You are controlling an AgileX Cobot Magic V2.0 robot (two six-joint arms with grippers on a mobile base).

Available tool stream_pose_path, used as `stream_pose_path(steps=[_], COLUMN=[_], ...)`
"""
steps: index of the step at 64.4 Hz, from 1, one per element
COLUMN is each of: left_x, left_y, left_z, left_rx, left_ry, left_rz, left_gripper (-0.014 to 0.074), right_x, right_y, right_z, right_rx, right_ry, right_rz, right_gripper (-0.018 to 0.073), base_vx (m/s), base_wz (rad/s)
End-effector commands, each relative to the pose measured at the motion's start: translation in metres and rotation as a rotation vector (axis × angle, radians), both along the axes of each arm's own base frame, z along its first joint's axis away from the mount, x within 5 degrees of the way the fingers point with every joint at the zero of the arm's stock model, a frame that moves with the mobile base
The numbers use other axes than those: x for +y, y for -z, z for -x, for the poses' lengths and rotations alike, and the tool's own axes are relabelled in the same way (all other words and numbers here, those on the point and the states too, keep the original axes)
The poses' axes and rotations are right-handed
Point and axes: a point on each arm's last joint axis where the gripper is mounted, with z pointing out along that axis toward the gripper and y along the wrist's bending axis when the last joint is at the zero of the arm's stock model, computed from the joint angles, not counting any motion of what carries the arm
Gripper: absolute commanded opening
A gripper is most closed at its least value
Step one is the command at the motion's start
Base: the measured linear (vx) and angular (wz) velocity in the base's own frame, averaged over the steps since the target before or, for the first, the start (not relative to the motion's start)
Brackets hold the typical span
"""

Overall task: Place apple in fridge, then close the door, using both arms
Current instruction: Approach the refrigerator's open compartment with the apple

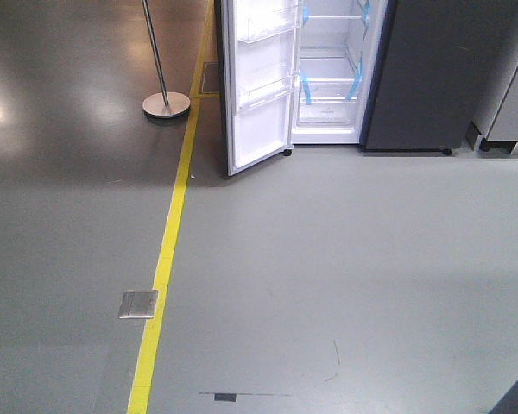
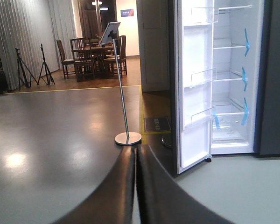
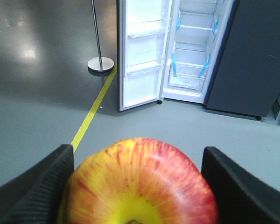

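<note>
The apple (image 3: 144,179), red streaked over yellow with its stem dimple toward the lens, fills the bottom of the right wrist view. It sits clamped in the right gripper (image 3: 139,191), one dark ribbed finger (image 3: 37,191) pressed to each flank. The left gripper (image 2: 136,186) has its two fingers drawn together to a thin slit, with nothing between them. Well ahead across the grey floor stands the fridge (image 3: 189,53), white inside with blue tape strips (image 3: 173,63). Its door (image 3: 140,88) is swung open beside a yellow floor line (image 3: 91,119). A blue wall sign (image 2: 126,13) and a floor plaque (image 2: 157,124) carry writing too small to read.
</note>
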Motion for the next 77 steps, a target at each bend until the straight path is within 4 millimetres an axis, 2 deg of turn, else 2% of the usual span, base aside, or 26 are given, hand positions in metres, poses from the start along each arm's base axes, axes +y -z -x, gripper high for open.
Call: stream_pose_path(steps=[1,77], left_x=[0.0002,0.0002], left_y=[-0.0137,-0.0137], left_z=[0.0029,0.0029], left_rx=[-0.110,-0.110], left_ry=[0.000,0.000], left_rz=[0.011,0.011], left_gripper=[-0.0006,-0.0006], right_x=[-0.0009,-0.0009], right_y=[-0.0158,-0.0158], right_z=[0.0022,0.0022], right_rx=[-0.112,-0.112], right_ry=[0.012,0.012], right_rz=[-0.009,-0.009], right_gripper=[0.0098,0.0098], base_vx=[0.19,0.19], base_wz=[0.04,0.00])
